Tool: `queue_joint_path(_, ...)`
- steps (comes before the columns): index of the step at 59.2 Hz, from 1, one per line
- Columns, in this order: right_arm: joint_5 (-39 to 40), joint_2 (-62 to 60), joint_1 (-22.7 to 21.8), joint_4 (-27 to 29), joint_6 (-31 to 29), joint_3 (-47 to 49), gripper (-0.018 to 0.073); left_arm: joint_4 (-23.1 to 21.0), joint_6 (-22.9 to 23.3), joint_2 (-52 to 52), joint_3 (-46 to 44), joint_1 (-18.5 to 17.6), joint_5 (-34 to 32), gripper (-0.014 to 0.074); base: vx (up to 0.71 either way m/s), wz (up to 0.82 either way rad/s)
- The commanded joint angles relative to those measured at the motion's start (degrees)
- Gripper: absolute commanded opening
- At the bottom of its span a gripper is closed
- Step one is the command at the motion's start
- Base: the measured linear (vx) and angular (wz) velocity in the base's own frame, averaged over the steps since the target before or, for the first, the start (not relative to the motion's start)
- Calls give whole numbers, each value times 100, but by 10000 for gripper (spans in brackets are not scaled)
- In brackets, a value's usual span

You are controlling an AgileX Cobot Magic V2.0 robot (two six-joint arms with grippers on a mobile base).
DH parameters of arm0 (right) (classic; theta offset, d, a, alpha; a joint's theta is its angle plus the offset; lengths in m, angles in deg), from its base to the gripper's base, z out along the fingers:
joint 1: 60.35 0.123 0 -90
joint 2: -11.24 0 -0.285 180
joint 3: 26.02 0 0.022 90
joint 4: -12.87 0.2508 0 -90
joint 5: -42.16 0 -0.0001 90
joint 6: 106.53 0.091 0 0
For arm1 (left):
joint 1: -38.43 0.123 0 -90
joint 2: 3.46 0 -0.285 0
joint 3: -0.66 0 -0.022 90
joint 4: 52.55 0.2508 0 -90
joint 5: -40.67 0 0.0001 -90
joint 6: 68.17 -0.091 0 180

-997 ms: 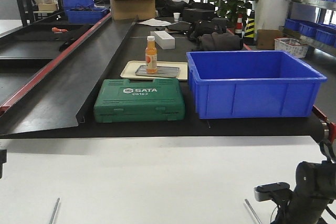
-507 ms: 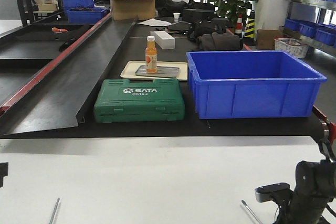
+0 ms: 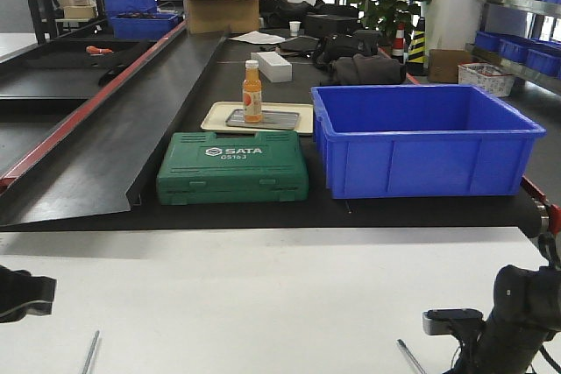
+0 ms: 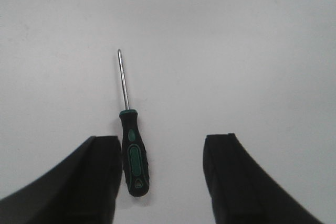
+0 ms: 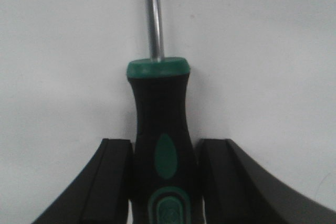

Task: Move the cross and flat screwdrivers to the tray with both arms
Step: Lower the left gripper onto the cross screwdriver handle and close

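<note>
Clamped between both pads of the right end effector [image 5: 163,153]: a chunky black-handled, green-marked screwdriver with a thin silver steel shaft [image 5: 159,119], shaft pointing away from the wrist over the white table [image 5: 273,51]. Lying flat on that table in the left wrist view: a second black-and-green screwdriver [image 4: 129,140], handle between the spread fingers of the left end effector [image 4: 163,169], just beside one finger [image 4: 105,166], well apart from the other; released, grasping nothing. Beyond the table's far edge, on a black surface [image 3: 105,155]: a green plastic tool case [image 3: 232,168] beside a large blue plastic bin [image 3: 425,142].
</note>
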Motion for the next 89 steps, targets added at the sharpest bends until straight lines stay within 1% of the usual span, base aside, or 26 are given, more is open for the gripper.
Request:
queue_joint_path(1,-188,-132,-8,208,-12,43,-9,33,192,461,-484,-6,-144,481,0,0)
queue_joint_path(8,-220,-132,-8,287,-12,43,-8,141,481,1127,-669,-6,-167,481,0,0)
queue_joint_path(20,-260,-132,-14,286,-12,43,-8,132,476,2181,-682,-11,-297,481,0,0)
queue_joint_path(28,-265,-132,-14,286,-12,43,-8,127,476,2706,-682,-18,-359,481,0,0)
queue_joint_path(40,-271,-132,-14,286,-12,43,-8,119,471,3073,-682,-74,-639,481,0,0)
queue_joint_path(66,-262,-132,-14,286,-12,43,-8,129,478,3543,-682,-133,-470,477,0,0)
queue_joint_path(73,-285,-132,-14,286,35,43,-8,136,478,3640,-682,-133,-343,444,0,0)
queue_joint_path(80,-306,-132,-14,286,34,43,-8,142,457,3704,-682,-133,-266,386,0,0)
queue_joint_path(86,-326,-132,-14,286,34,43,-8,152,426,3721,-682,-133,-210,317,0,0)
queue_joint_path(89,-331,-132,-14,286,34,43,-8,196,414,3721,-682,-133,-181,268,0,0)
